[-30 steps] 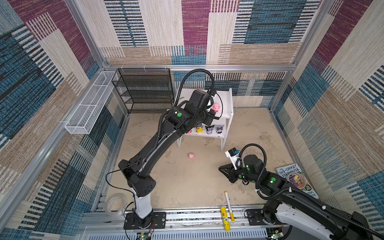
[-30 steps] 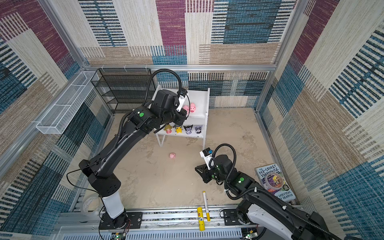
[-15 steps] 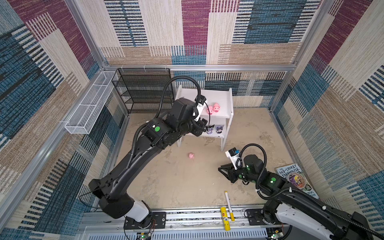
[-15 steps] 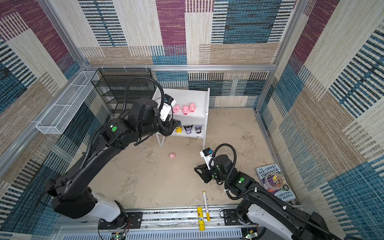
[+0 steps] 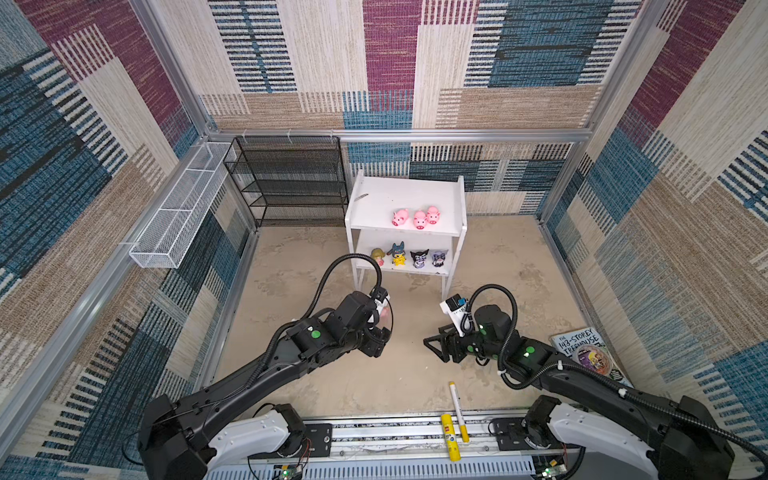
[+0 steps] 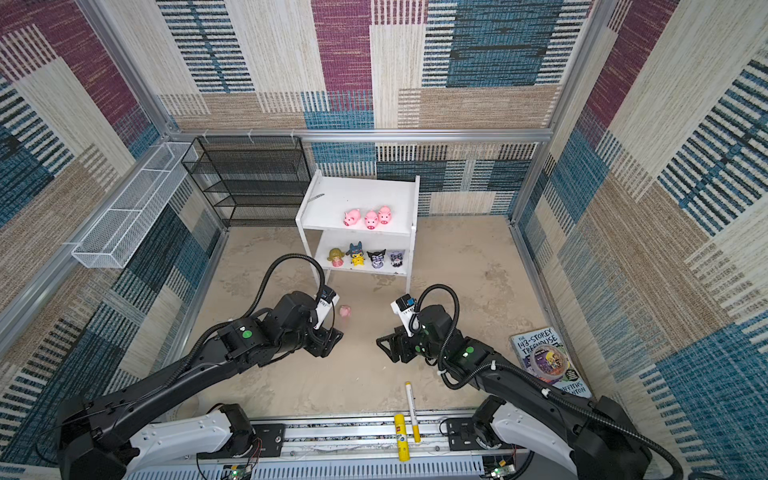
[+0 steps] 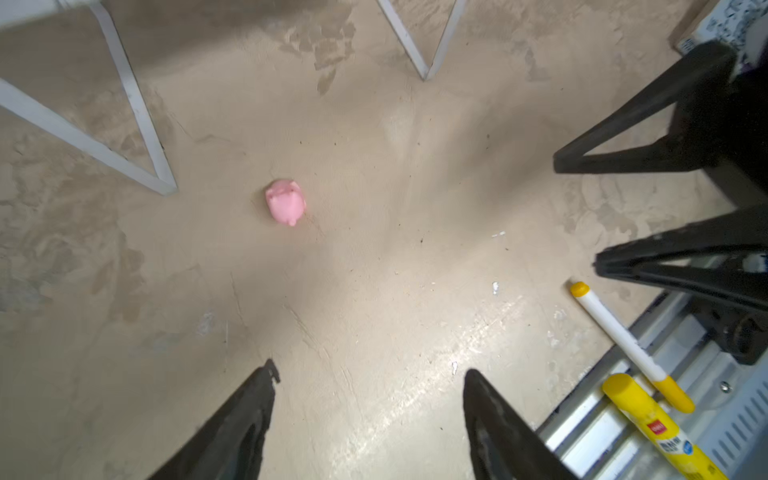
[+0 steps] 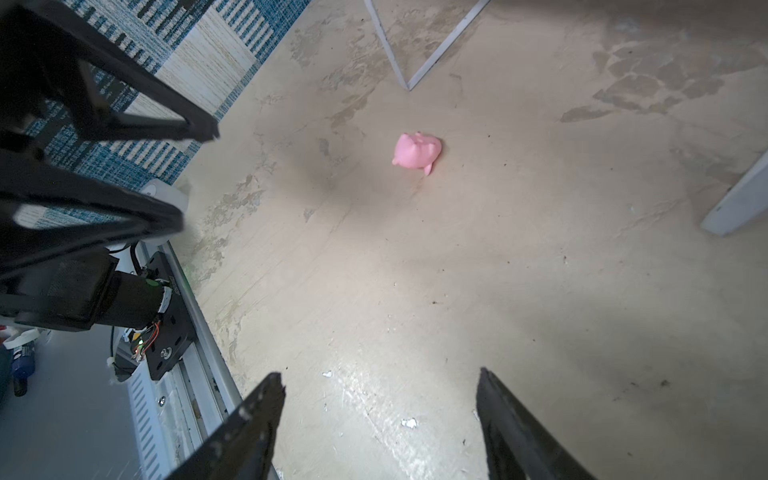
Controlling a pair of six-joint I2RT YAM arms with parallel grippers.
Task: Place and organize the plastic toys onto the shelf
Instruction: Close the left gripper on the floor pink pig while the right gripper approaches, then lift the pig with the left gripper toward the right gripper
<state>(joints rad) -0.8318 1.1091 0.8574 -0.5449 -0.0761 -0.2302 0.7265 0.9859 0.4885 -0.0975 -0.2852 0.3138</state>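
The white shelf (image 5: pixel 376 195) (image 6: pixel 332 195) stands at the back, seen in both top views. On its top board stand three pink pigs (image 5: pixel 419 219) in a row. Its lower board carries a blond doll (image 5: pixel 377 256), a yellow figure with a blue hood (image 5: pixel 398 254) and two black-and-purple figures (image 5: pixel 419 258). A fourth pink pig (image 6: pixel 345 311) (image 7: pixel 285 202) (image 8: pixel 417 151) lies on the floor in front of the shelf. My left gripper (image 6: pixel 332 338) (image 7: pixel 370 370) hovers open and empty just left of that pig. Facing it from the right, my right gripper (image 6: pixel 384 338) (image 8: pixel 380 374) is open and empty.
A black mesh rack (image 5: pixel 291 178) and a white wire basket (image 5: pixel 183 208) stand at the back left. A yellow-capped marker (image 5: pixel 457 407) and a yellow tube (image 5: pixel 451 436) lie by the front rail. A book (image 5: pixel 579 343) with a round tub on it lies at the right wall.
The left arm has drawn back from the shelf's top board down to the floor, leaving a pig there, and its jaws have opened. The right gripper has opened in place.
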